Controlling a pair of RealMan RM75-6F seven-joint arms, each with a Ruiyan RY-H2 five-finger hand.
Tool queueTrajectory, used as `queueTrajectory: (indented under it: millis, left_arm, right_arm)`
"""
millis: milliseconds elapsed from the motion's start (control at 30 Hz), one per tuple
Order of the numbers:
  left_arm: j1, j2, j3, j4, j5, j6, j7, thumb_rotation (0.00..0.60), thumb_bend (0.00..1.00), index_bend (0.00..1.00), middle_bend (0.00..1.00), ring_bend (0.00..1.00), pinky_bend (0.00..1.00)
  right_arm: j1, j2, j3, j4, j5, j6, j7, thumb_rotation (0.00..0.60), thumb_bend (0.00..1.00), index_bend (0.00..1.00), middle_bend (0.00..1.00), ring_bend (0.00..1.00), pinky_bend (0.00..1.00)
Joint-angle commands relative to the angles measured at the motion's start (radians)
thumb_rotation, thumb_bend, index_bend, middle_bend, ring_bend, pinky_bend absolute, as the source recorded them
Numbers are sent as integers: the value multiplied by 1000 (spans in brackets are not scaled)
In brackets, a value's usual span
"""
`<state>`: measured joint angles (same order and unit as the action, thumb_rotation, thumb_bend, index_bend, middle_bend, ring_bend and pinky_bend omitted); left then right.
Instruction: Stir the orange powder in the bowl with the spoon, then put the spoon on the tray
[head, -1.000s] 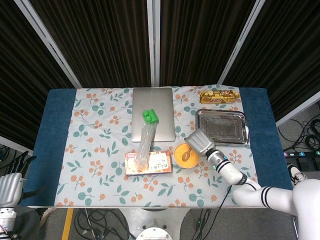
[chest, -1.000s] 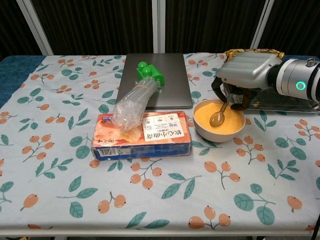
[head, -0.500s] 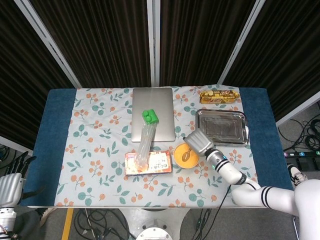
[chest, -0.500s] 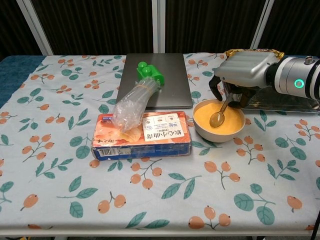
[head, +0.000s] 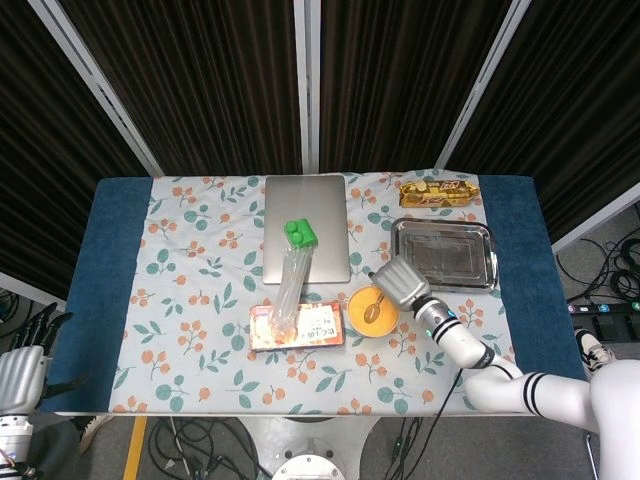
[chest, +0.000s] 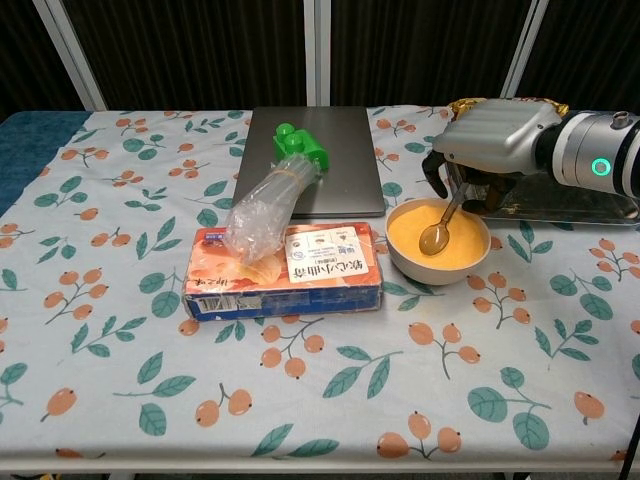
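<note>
The brown spoon (chest: 441, 226) is pinched by the right hand (chest: 492, 142), its fingers (chest: 437, 176) closed on the handle. Its long axis slants down-left into the round bowl of orange powder (chest: 439, 240); the shiny steel tray (head: 444, 255) lies just beyond.

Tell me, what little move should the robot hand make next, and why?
Probably sweep the brown spoon around through the orange powder: the right hand holds its handle above the white bowl, and the silver metal tray waits empty behind.
</note>
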<state>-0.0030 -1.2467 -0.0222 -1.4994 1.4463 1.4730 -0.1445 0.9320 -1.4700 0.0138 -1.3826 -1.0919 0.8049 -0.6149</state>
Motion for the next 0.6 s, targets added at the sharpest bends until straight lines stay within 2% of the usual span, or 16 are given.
queueTrajectory:
  millis: [33, 600]
  left_arm:
    - [0, -1, 1, 1, 0, -1, -1, 600, 126, 204, 120, 77, 116]
    - [-4, -3, 1, 4, 2, -8, -7, 600, 126, 204, 120, 77, 116]
  right_arm:
    - [-1, -1, 2, 2, 1, -1, -2, 600, 303, 453, 948, 970, 1000]
    - [-6, 10, 2, 4, 20, -14, -35, 600, 303, 476, 948, 970, 1000]
